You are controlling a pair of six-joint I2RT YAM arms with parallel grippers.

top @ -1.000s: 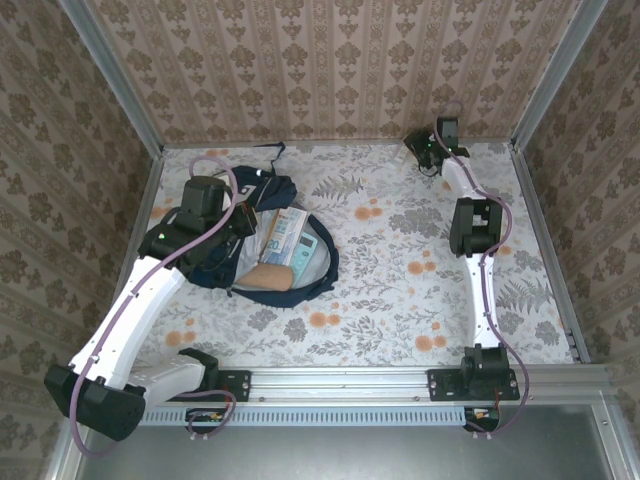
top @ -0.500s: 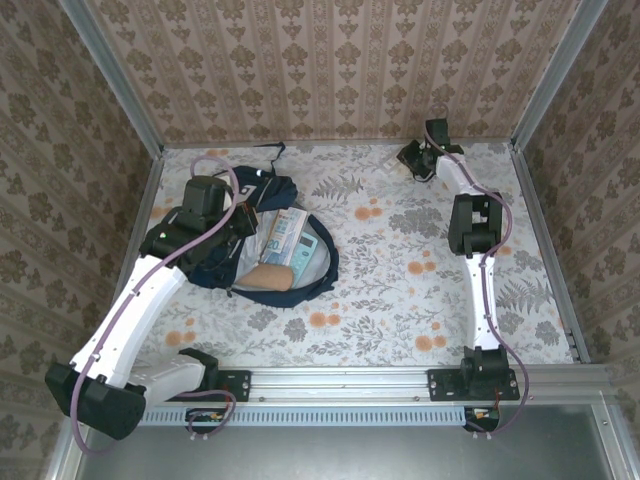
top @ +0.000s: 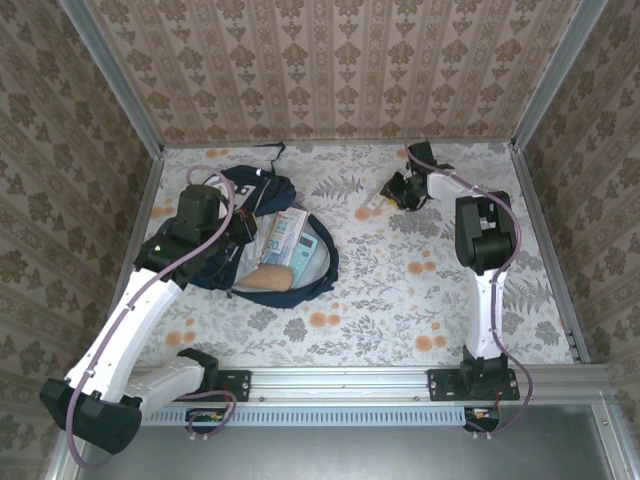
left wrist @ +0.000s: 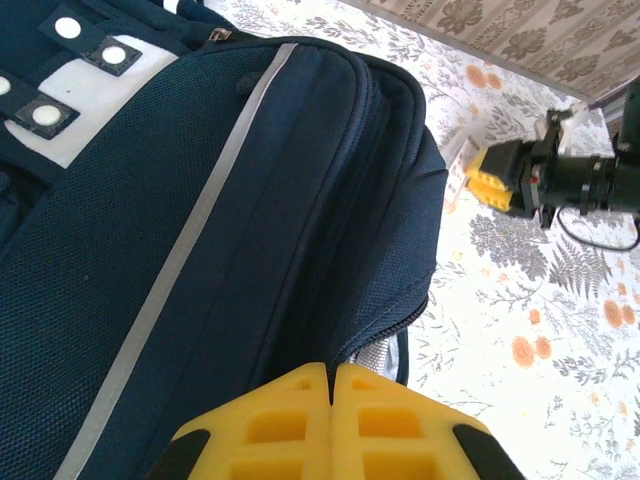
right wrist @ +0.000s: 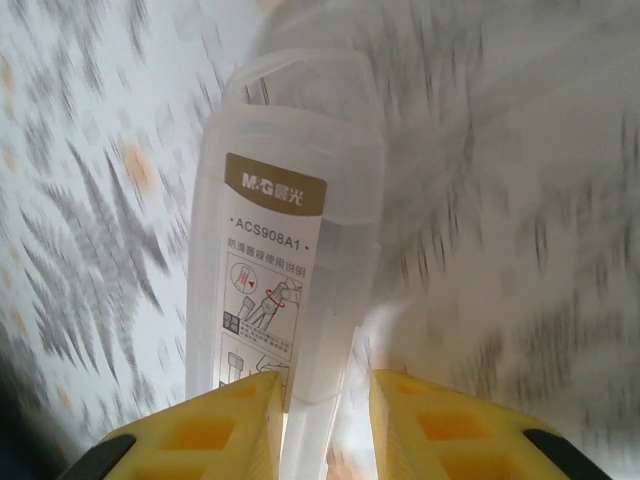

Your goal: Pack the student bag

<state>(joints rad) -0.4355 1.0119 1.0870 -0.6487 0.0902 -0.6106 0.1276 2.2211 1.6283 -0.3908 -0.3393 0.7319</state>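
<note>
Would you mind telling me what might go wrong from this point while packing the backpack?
The right gripper holds the clear case by one end, so the case might swing or slip out. The left gripper seems to pinch the backpack at its rim; if that grip slips, the opening may sag shut.

In the right wrist view the floral tablecloth [right wrist: 520, 180] is smeared to mush by motion blur. The small print on the clear plastic case [right wrist: 290, 250] can't be made out, and its near end is cut off between the yellow fingers [right wrist: 200, 440]. From above, the student bag [top: 270, 190] is partly hidden on its left side by the left arm [top: 190, 235].
</note>
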